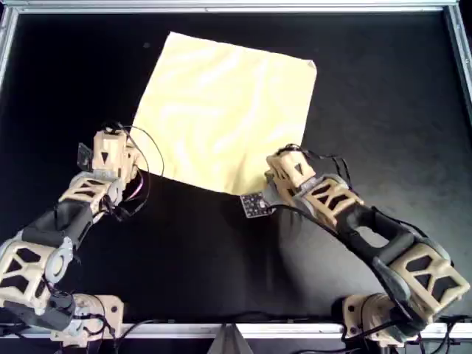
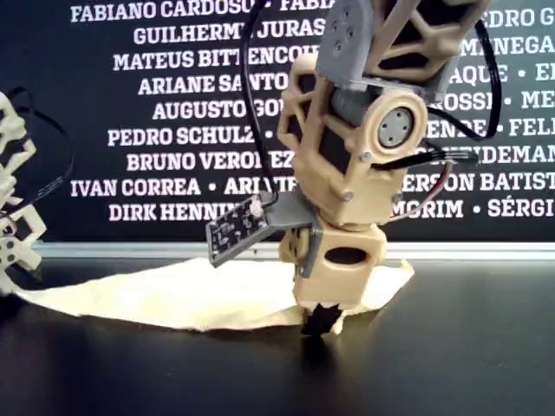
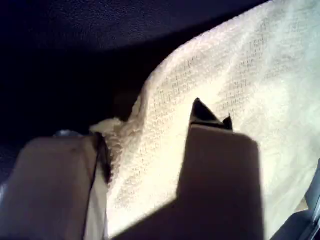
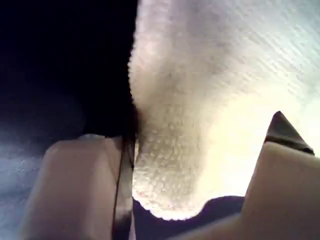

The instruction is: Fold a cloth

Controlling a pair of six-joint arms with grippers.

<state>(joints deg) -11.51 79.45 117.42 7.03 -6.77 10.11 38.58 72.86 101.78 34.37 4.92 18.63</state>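
Observation:
The pale yellow cloth (image 1: pixel 225 110) lies flat and turned slightly askew on the black table, with soft wrinkles. My left gripper (image 1: pixel 124 145) is down at the cloth's corner on the overhead view's left. In the left wrist view the left gripper (image 3: pixel 145 165) is open, with the bunched cloth edge (image 3: pixel 225 75) between its fingers. My right gripper (image 1: pixel 279 168) is at the cloth's near corner. The right gripper (image 4: pixel 200 170) is open wide around that cloth corner (image 4: pixel 170 165). In the exterior view the right gripper (image 2: pixel 321 322) touches the table at the cloth (image 2: pixel 191 295).
A metal frame (image 1: pixel 221 7) borders the black table (image 1: pixel 383 110). A small circuit board (image 1: pixel 254 205) sticks out from the right wrist. A dark wall with white names (image 2: pixel 173 113) stands behind the table. The other arm (image 2: pixel 13 217) shows at the exterior view's left.

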